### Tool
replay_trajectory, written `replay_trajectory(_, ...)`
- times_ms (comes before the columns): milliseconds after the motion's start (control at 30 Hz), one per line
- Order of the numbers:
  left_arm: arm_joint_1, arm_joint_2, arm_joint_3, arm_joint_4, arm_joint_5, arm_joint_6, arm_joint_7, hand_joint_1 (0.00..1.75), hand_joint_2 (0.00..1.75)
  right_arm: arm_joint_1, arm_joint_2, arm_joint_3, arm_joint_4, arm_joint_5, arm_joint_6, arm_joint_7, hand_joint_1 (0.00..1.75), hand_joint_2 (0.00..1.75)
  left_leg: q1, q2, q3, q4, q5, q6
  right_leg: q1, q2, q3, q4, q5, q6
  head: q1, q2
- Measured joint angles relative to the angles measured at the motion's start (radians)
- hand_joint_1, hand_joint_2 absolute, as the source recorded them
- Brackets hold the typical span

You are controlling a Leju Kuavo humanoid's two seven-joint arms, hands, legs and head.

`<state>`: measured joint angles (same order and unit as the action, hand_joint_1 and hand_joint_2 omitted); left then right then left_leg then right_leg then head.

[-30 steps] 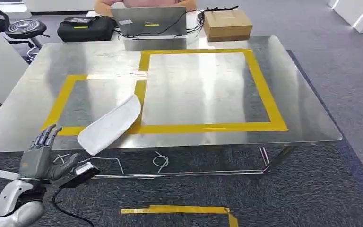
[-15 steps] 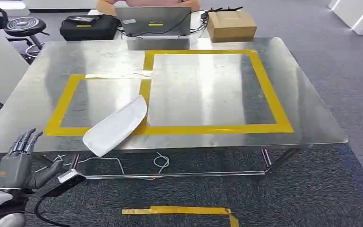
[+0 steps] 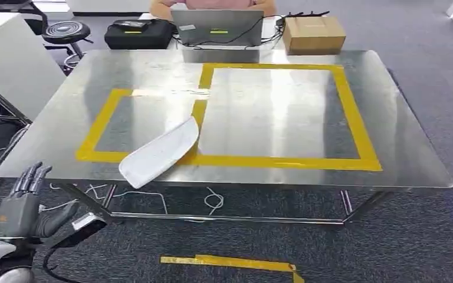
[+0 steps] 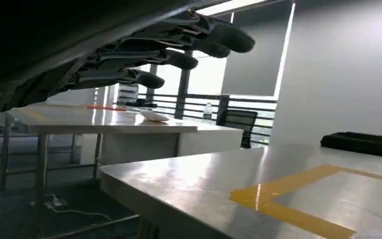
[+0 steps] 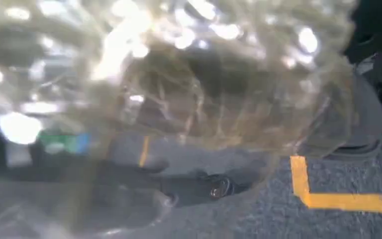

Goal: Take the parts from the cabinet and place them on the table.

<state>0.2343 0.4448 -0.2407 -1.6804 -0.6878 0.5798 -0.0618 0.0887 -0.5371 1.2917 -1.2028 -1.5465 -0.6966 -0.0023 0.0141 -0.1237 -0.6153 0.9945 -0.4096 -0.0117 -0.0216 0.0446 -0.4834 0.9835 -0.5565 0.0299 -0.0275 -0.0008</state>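
Shiny steel table marked with yellow tape rectangles; one long white curved plastic part lying across its near edge, seemingly delivered. Left hand beside table, fingers spread, empty. Right hand's state unclear through blurred plastic.

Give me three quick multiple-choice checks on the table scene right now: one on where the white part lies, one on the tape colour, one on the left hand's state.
1. Where does the white part lie?
A. on the floor
B. on the metal table, at its near edge, across the tape
C. on the cardboard box

2. What colour is the tape on the table?
A. yellow
B. red
C. blue

3. How is the left hand?
A. gripping the part
B. resting on the table
C. empty, fingers apart, beside the table

Key: 1 B, the part overlaps the near tape line; 2 A, yellow outlines; 3 C, the fingers hold nothing.
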Motion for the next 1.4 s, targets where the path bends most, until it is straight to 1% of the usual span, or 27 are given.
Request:
replay_trajectory(33,0.003,0.000,0.000,0.000,0.000,-0.002,0.001,0.00,0.00,0.000,0.000,0.000,0.000,0.000,0.000,0.005,0.00,0.00,0.002,-0.010,-0.004,0.000,0.003,-0.006,-0.006,-0.013,0.000,-0.005,0.006,-0.009,0.000,0.000)
replay_trajectory(67,0.008,-0.001,0.000,0.000,0.000,-0.003,0.003,0.00,0.00,-0.002,-0.001,0.000,-0.002,0.000,0.000,0.006,0.00,0.00,0.001,0.026,-0.006,0.012,-0.009,-0.006,-0.007,-0.027,0.002,-0.007,0.010,-0.015,-0.001,0.000)
replay_trajectory(100,0.005,0.000,0.000,0.000,0.000,-0.005,0.005,0.00,0.00,0.000,-0.002,0.000,-0.003,0.000,0.000,0.005,0.00,0.00,-0.003,0.074,-0.022,0.049,-0.046,-0.009,-0.006,-0.034,0.008,-0.006,0.011,-0.020,-0.011,0.000)
replay_trajectory(133,0.003,-0.001,0.000,0.000,0.000,-0.006,0.007,0.00,0.00,0.000,-0.002,0.002,-0.003,0.000,0.000,0.005,0.00,0.00,-0.002,0.098,-0.049,0.118,-0.092,-0.013,-0.003,-0.044,0.008,-0.006,0.013,-0.023,-0.011,0.000)
replay_trajectory(167,0.002,-0.003,0.000,0.000,0.000,-0.006,0.009,0.00,0.00,0.002,-0.002,0.003,-0.004,0.000,0.001,0.005,0.00,0.00,-0.001,0.110,-0.081,0.200,-0.135,-0.016,-0.001,-0.053,0.006,-0.005,0.013,-0.024,-0.011,0.000)
replay_trajectory(200,0.004,-0.005,-0.001,0.000,0.000,-0.006,0.010,0.00,0.00,0.005,-0.002,0.003,-0.005,0.000,0.001,0.005,0.00,0.00,0.000,0.115,-0.110,0.281,-0.166,-0.019,0.000,-0.064,0.004,-0.005,0.013,-0.024,-0.012,0.000)
replay_trajectory(233,0.005,-0.006,-0.001,0.000,0.000,-0.007,0.011,0.00,0.00,0.007,-0.002,0.003,-0.005,0.000,0.002,0.005,0.00,0.00,0.001,0.116,-0.120,0.314,-0.172,-0.019,0.001,-0.071,0.004,-0.004,0.013,-0.024,-0.011,0.000)
replay_trajectory(267,0.006,-0.007,-0.001,0.000,0.000,-0.007,0.011,0.00,0.00,0.007,-0.002,0.003,-0.006,0.000,0.003,0.005,0.00,0.00,0.001,0.116,-0.108,0.304,-0.155,-0.018,0.002,-0.077,0.005,-0.004,0.013,-0.024,-0.011,0.000)
replay_trajectory(300,0.006,-0.008,-0.001,0.000,0.000,-0.008,0.011,0.00,0.00,0.006,-0.002,0.003,-0.006,0.000,0.003,0.005,0.00,0.00,0.001,0.116,-0.078,0.249,-0.119,-0.015,0.002,-0.081,0.006,-0.004,0.012,-0.023,-0.012,0.000)
replay_trajectory(333,0.006,-0.008,-0.001,0.000,0.000,-0.008,0.011,0.00,0.00,0.006,-0.002,0.003,-0.006,0.000,0.004,0.005,0.00,0.00,0.000,0.116,-0.033,0.168,-0.076,-0.011,0.002,-0.084,0.009,-0.004,0.009,-0.021,-0.011,0.000)
replay_trajectory(367,0.006,-0.008,0.000,0.000,0.000,-0.008,0.011,0.00,0.00,0.006,-0.002,0.002,-0.008,0.000,0.006,0.006,0.00,0.00,0.000,0.118,0.017,0.079,-0.037,-0.004,0.002,-0.085,0.014,-0.004,0.006,-0.016,-0.012,0.000)
replay_trajectory(400,0.004,-0.008,0.000,0.000,0.000,-0.010,0.011,0.00,0.00,0.007,-0.002,0.002,-0.008,0.000,0.007,0.005,0.00,0.00,-0.003,0.124,0.040,0.040,-0.049,0.002,0.003,-0.087,0.015,-0.005,0.003,-0.012,-0.011,0.000)
replay_trajectory(433,0.004,-0.008,0.000,0.000,0.000,-0.014,0.013,0.00,0.00,0.005,-0.002,0.002,-0.009,0.000,0.008,0.005,0.00,0.00,-0.008,0.124,0.047,0.020,-0.054,0.007,0.009,-0.087,0.002,-0.001,0.000,-0.005,-0.011,0.000)
replay_trajectory(467,0.002,-0.008,0.000,-0.001,0.000,-0.021,0.013,0.00,0.00,0.005,-0.002,0.001,-0.010,0.000,0.010,0.005,0.00,0.00,-0.005,0.125,0.045,0.012,-0.057,0.006,0.011,-0.088,0.004,0.003,-0.001,-0.004,-0.010,0.000)
replay_trajectory(500,0.003,-0.009,-0.001,-0.001,0.005,-0.029,0.016,0.00,0.00,0.007,-0.002,0.001,-0.010,0.000,0.012,0.004,0.00,0.00,-0.004,0.124,0.043,0.011,-0.056,-0.003,0.012,-0.087,0.001,0.003,0.000,-0.013,-0.008,0.000)
replay_trajectory(533,0.003,-0.009,-0.002,-0.001,0.008,-0.043,0.018,0.00,0.00,0.007,-0.003,0.001,-0.010,0.000,0.019,0.004,0.00,0.00,-0.005,0.123,0.043,0.011,-0.056,-0.002,0.010,-0.089,-0.006,0.000,0.000,-0.013,-0.007,0.000)
replay_trajectory(600,0.000,-0.009,-0.007,0.000,0.025,-0.076,0.018,0.00,0.00,0.007,-0.003,0.001,-0.010,0.000,0.027,0.004,0.00,0.00,-0.008,0.123,0.044,0.011,-0.060,0.003,0.009,-0.089,-0.002,-0.007,0.001,-0.011,-0.007,0.000)
replay_trajectory(667,-0.007,-0.009,-0.011,0.000,0.031,-0.094,0.018,0.00,0.00,0.007,-0.003,0.001,-0.010,0.000,0.032,0.004,0.00,0.00,-0.008,0.124,0.043,0.012,-0.062,0.007,0.008,-0.087,-0.001,-0.012,0.004,-0.006,-0.007,0.000)
replay_trajectory(733,-0.010,-0.008,-0.015,0.000,0.036,-0.095,0.018,0.00,0.00,0.008,-0.003,0.000,-0.010,0.000,0.035,0.004,0.00,0.00,-0.009,0.124,0.043,0.012,-0.062,0.009,0.007,-0.086,-0.001,-0.015,0.008,-0.001,-0.007,0.000)
replay_trajectory(800,-0.013,-0.008,-0.020,0.000,0.036,-0.095,0.018,0.00,0.00,0.009,-0.003,0.000,-0.010,0.000,0.036,0.004,0.00,0.00,-0.011,0.124,0.043,0.012,-0.061,0.012,0.006,-0.086,-0.001,-0.016,0.009,0.002,-0.007,0.000)
replay_trajectory(933,-0.014,-0.008,-0.025,0.000,0.036,-0.095,0.018,0.00,0.00,0.010,-0.003,0.000,-0.010,0.000,0.038,0.004,0.00,0.00,-0.012,0.124,0.043,0.013,-0.061,0.013,0.004,-0.086,-0.001,-0.016,0.010,0.009,-0.008,0.000)
replay_trajectory(1133,-0.015,-0.002,-0.031,0.000,0.026,-0.116,0.023,0.00,0.00,0.009,-0.003,0.000,-0.010,0.000,0.043,0.004,0.00,0.00,-0.011,0.124,0.044,0.013,-0.060,0.013,0.006,-0.086,-0.001,-0.016,0.010,0.010,-0.008,0.000)
replay_trajectory(1267,-0.015,0.006,-0.039,0.000,-0.003,-0.119,0.028,0.00,0.00,0.009,-0.003,0.000,-0.010,0.000,0.057,0.004,0.00,0.00,-0.010,0.124,0.044,0.013,-0.060,0.013,0.007,-0.086,-0.001,-0.015,0.010,0.009,-0.008,0.000)
replay_trajectory(1400,-0.024,0.009,-0.051,0.000,-0.019,-0.137,0.032,0.00,0.00,0.008,-0.003,0.000,-0.007,0.000,0.074,0.004,0.00,0.00,-0.010,0.124,0.044,0.013,-0.060,0.013,0.008,-0.086,-0.001,-0.015,0.009,0.009,-0.008,0.000)
